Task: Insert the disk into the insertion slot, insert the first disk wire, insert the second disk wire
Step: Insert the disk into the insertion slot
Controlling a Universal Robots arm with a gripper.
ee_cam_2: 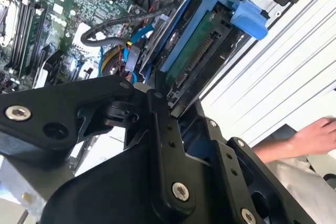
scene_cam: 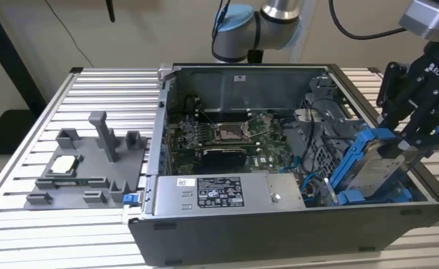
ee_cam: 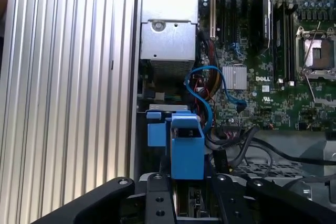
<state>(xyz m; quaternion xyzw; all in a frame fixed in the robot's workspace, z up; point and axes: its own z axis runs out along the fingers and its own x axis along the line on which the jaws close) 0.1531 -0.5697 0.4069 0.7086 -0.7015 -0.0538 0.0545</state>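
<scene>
The end effector (scene_cam: 400,141) is clenched on the disk (scene_cam: 373,165), its black fingers (scene_cam: 421,120) pressing either side of the upper end of the blue carrier. The disk stands tilted in the open case (scene_cam: 279,235), at the corner on the exterior view's right, with its lower end down in the slot (scene_cam: 398,196) among the blue fittings and its upper end raised above the case rim, so it is not seated flat. In the second wrist view the disk (ee_cam_2: 197,56) shows its green board and connector edge just past the end effector (ee_cam_2: 163,103). In the first wrist view the carrier (ee_cam: 186,148) rises between the fingers (ee_cam: 157,198), near a looped blue cable (ee_cam: 207,85), the power supply (ee_cam: 168,35) and the motherboard (ee_cam: 273,77). A person's hand (ee_cam_2: 317,135) shows beyond the edge of the slatted tabletop (ee_cam_2: 273,72).
</scene>
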